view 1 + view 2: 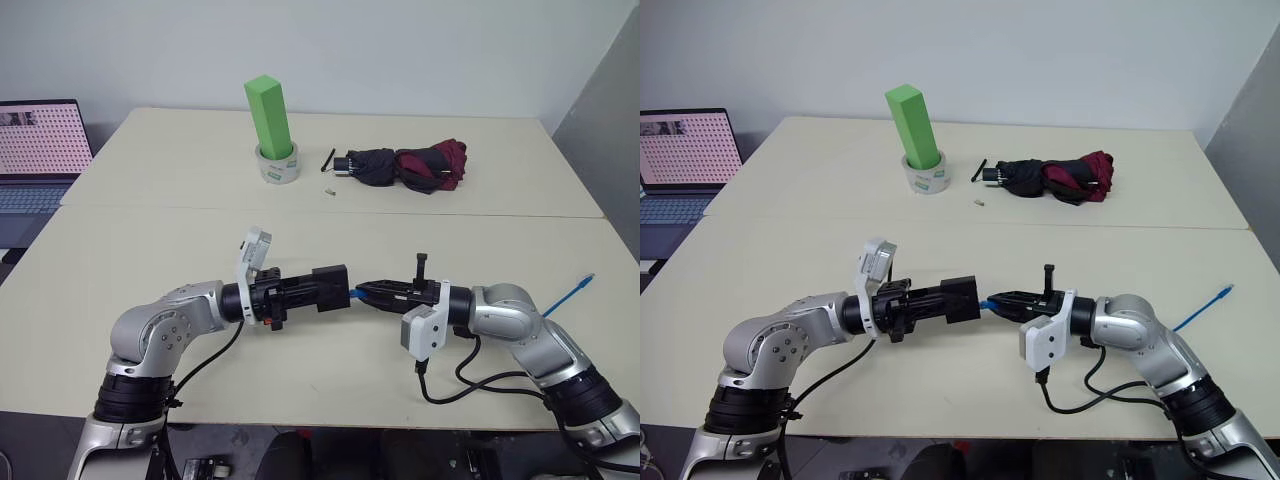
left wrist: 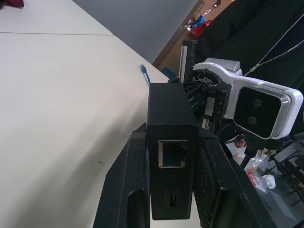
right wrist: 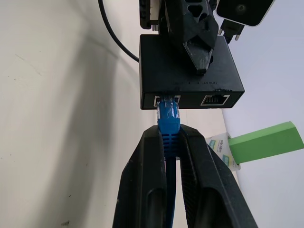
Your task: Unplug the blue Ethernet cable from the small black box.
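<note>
In the lower middle of the head view we hold the two pincers nose to nose above the worktop [image 1: 150,260]. The left pincer [image 1: 318,291] is clamped on the small black box [image 1: 331,288], its fingers pressing the two flat sides so that the ports face outward toward the other arm; in the left wrist view one free port on the near edge of the box lies bare between the fingers. The right pincer [image 3: 172,142] is closed on the blue Ethernet cable [image 3: 168,124] just behind its plug, which, as the right wrist view shows, sits in the left-hand socket of the box, not yet out. We judge this split grip is the point of the pose: one arm braces the box, the other can pull the plug straight along the socket's line, with both lifted off the surface so nothing drags. The cable runs back under the right arm, and its free end lies at the right edge of the worktop.

Farther off, toward the upper middle, a green block [image 1: 270,115] stands upright in a roll of tape [image 1: 277,165], with a folded umbrella [image 1: 410,166] to its right and a laptop [image 1: 35,150] at the far left edge.
</note>
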Controlling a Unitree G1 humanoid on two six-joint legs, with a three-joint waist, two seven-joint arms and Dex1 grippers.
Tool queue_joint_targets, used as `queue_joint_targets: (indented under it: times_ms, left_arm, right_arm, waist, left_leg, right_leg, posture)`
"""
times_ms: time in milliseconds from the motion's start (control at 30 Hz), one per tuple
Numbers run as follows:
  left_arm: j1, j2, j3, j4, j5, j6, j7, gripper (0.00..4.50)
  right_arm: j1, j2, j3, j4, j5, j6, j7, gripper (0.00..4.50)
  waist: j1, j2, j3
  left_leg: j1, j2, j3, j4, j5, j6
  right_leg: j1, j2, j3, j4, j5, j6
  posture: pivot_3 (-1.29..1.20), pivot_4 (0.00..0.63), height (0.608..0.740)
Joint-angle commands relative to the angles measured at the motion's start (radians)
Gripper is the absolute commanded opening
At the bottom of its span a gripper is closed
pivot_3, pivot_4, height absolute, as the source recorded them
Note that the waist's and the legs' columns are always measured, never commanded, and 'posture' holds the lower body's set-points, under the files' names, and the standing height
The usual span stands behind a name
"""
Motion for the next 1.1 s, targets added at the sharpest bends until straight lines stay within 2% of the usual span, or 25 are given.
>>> queue_joint_targets:
  times_ms: [33, 133, 167, 200, 333, 433, 500, 600, 700, 900, 1100]
  left_arm:
    - [-0.015, -0.003, -0.013, -0.01, 0.005, -0.02, -0.016, 0.78]
    - [-0.017, -0.001, -0.015, -0.007, 0.006, -0.024, -0.021, 0.78]
    - [-0.018, 0.0, -0.015, -0.004, 0.006, -0.025, -0.024, 0.78]
    - [-0.021, 0.001, -0.015, -0.001, 0.007, -0.026, -0.027, 0.78]
    - [-0.027, 0.005, -0.017, 0.009, 0.014, -0.032, -0.036, 0.78]
    - [-0.032, 0.011, -0.022, 0.012, 0.023, -0.037, -0.05, 0.78]
    - [-0.036, 0.015, -0.027, 0.013, 0.032, -0.043, -0.061, 0.78]
    - [-0.055, 0.039, -0.055, 0.019, 0.071, -0.079, -0.112, 0.78]
    - [-0.072, 0.069, -0.095, 0.017, 0.124, -0.136, -0.17, 0.78]
    - [-0.099, 0.085, -0.114, -0.002, 0.157, -0.188, -0.212, 0.78]
    - [-0.116, 0.084, -0.109, -0.027, 0.148, -0.186, -0.211, 0.78]
  right_arm:
    - [-0.023, 0.002, -0.008, -0.032, 0.025, -0.007, 0.018, 0.13]
    - [-0.021, 0.003, -0.013, -0.031, 0.037, 0.002, 0.028, 0.13]
    - [-0.021, 0.001, -0.014, -0.029, 0.043, 0.003, 0.035, 0.83]
    - [-0.023, -0.005, -0.017, -0.027, 0.044, 0.0, 0.039, 0.99]
    - [-0.026, -0.036, -0.037, -0.027, 0.042, 0.017, 0.062, 2.1]
    - [0.001, -0.08, -0.05, -0.075, 0.12, 0.138, 0.136, 2.63]
    - [0.027, -0.108, -0.065, -0.127, 0.191, 0.23, 0.179, 2.63]
    - [0.106, -0.177, -0.136, -0.365, 0.566, 0.723, 0.217, 2.63]
    - [0.097, -0.165, -0.189, -0.452, 0.8, 1.003, 0.162, 2.63]
    - [0.044, -0.093, -0.231, -0.428, 0.976, 1.285, 0.067, 2.63]
    - [0.009, -0.034, -0.237, -0.396, 1.051, 1.401, 0.042, 2.63]
  waist:
    - [0.0, 0.0, 0.0]
    - [0.0, 0.0, 0.0]
    - [0.0, 0.0, 0.0]
    - [0.0, 0.0, 0.0]
    - [0.001, 0.0, 0.0]
    - [0.001, 0.0, 0.0]
    - [0.002, 0.0, 0.0]
    - [0.003, 0.0, 0.0]
    - [0.001, 0.0, 0.0]
    - [0.001, 0.0, 0.0]
    - [0.001, 0.0, 0.0]
  left_leg:
    - [0.0, 0.0, 0.0, 0.0, 0.0, 0.0]
    - [0.0, 0.0, 0.0, 0.0, 0.0, 0.0]
    - [0.0, 0.0, 0.0, 0.0, 0.0, 0.0]
    - [0.0, 0.0, 0.0, 0.0, 0.0, 0.0]
    - [0.0, 0.0, 0.0, 0.0, 0.0, 0.0]
    - [0.0, 0.0, 0.0, 0.0, 0.0, 0.0]
    - [0.0, 0.0, 0.0, 0.0, 0.0, 0.0]
    - [-0.001, 0.0, 0.0, 0.0, 0.0, 0.0]
    - [-0.001, 0.0, -0.001, 0.0, 0.0, 0.0]
    - [-0.001, 0.0, -0.001, 0.0, 0.0, 0.0]
    - [-0.002, -0.001, -0.001, 0.0, 0.0, 0.001]
  right_leg:
    - [0.0, 0.0, 0.0, 0.0, 0.0, 0.0]
    - [0.0, 0.0, 0.0, 0.0, 0.0, 0.0]
    - [0.0, 0.0, 0.0, 0.0, 0.0, 0.0]
    - [0.0, 0.0, 0.0, 0.0, 0.0, 0.0]
    - [0.0, 0.0, 0.0, 0.0, 0.0, 0.0]
    - [0.0, 0.0, 0.0, 0.0, 0.0, 0.0]
    - [0.0, 0.0, 0.0, 0.0, 0.0, 0.0]
    - [0.0, 0.0, 0.0, -0.001, 0.0, 0.0]
    - [0.001, 0.0, 0.0, -0.001, 0.0, 0.0]
    - [0.001, 0.0, -0.001, -0.001, 0.0, 0.0]
    - [0.0, 0.0, 0.0, -0.002, 0.0, 0.0]
  posture:
    - [0.0, 0.15, 0.74]
    - [0.0, 0.15, 0.74]
    - [0.0, 0.15, 0.74]
    - [0.0, 0.15, 0.74]
    - [0.0, 0.15, 0.74]
    - [0.0, 0.15, 0.74]
    - [0.0, 0.15, 0.74]
    - [0.0, 0.15, 0.74]
    - [0.0, 0.15, 0.74]
    - [0.0, 0.15, 0.74]
    - [0.0, 0.15, 0.74]
